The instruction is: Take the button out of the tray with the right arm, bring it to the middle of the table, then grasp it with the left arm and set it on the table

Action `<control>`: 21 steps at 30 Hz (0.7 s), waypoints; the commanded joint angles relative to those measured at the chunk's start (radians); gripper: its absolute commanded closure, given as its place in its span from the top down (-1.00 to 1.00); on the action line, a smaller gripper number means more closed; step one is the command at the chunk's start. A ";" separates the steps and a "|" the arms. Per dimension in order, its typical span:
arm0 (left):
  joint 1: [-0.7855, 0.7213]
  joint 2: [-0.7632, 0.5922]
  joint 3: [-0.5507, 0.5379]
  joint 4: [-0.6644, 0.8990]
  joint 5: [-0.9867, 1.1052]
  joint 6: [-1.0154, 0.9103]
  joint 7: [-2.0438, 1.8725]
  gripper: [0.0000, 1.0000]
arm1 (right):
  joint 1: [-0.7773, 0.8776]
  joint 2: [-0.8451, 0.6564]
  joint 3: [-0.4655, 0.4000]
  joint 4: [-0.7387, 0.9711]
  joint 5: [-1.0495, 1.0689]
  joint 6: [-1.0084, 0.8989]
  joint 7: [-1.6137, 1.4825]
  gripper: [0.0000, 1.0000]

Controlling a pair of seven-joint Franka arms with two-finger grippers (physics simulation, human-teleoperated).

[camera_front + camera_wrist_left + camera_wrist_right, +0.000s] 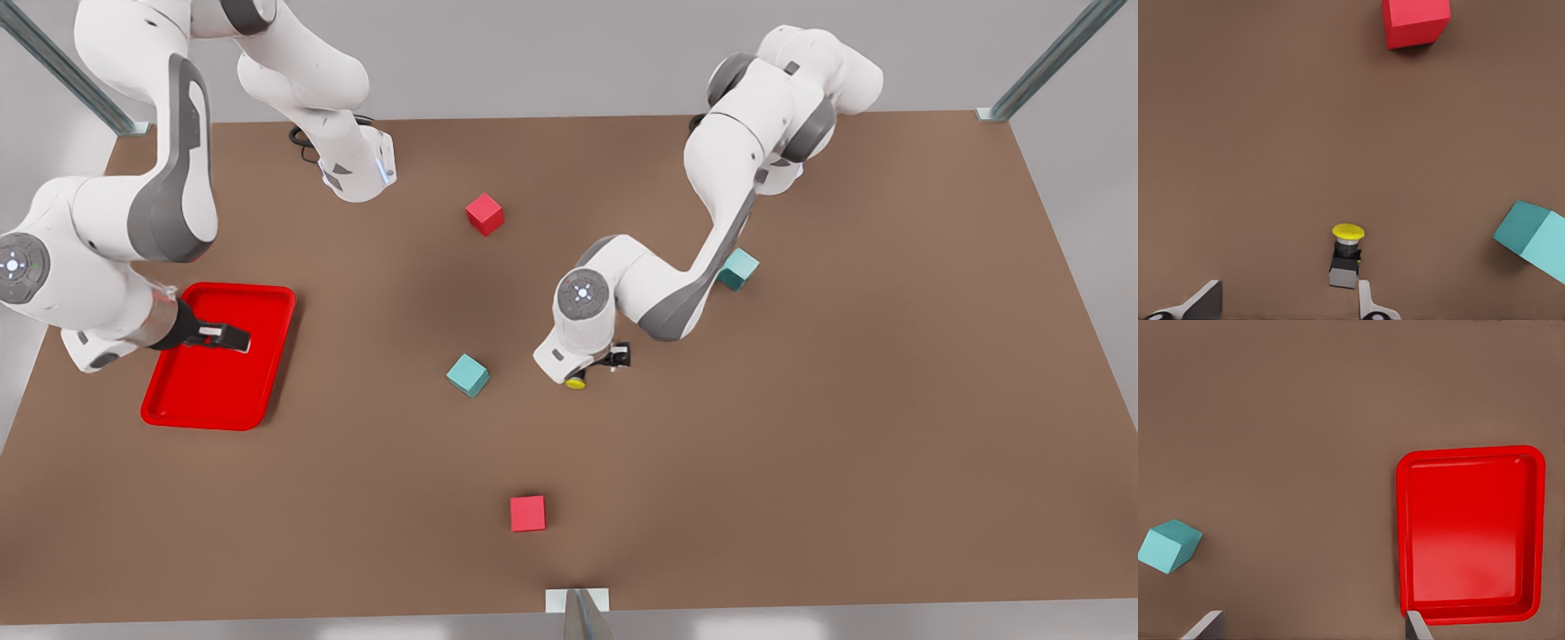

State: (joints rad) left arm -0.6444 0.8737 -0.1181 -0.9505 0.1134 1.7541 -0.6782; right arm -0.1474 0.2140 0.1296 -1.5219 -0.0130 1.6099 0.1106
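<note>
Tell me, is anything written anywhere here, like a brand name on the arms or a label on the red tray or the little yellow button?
No readable text.
The button: plain yellow cap, black base, no lettering.
The tray: plain red, no label.
Both arms: each has a round mark on a joint cover, too small to read.
The cubes, such as the red cube, and the table: blank.

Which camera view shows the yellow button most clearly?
The left wrist view: the button stands on the table, yellow cap and black base both plain, at the open left claw. In the front view it is a small yellow spot under that arm.
</note>
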 commanded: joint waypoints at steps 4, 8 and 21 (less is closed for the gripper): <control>-0.020 0.018 -0.012 -0.022 -0.009 -0.044 -0.189 1.00 | 0.003 0.004 0.002 0.000 -0.015 -0.013 -0.213 1.00; -0.012 0.054 -0.020 -0.010 -0.046 -0.025 -0.143 0.99 | 0.015 0.010 0.001 0.000 -0.015 -0.015 -0.212 1.00; -0.014 0.137 -0.017 -0.021 -0.103 0.021 0.046 0.99 | 0.017 0.012 0.001 -0.007 -0.015 -0.018 -0.210 1.00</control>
State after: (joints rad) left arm -0.6577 1.0105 -0.1346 -0.9716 0.0151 1.7570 -0.7328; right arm -0.1306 0.2266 0.1312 -1.5294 -0.0281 1.5936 -0.0347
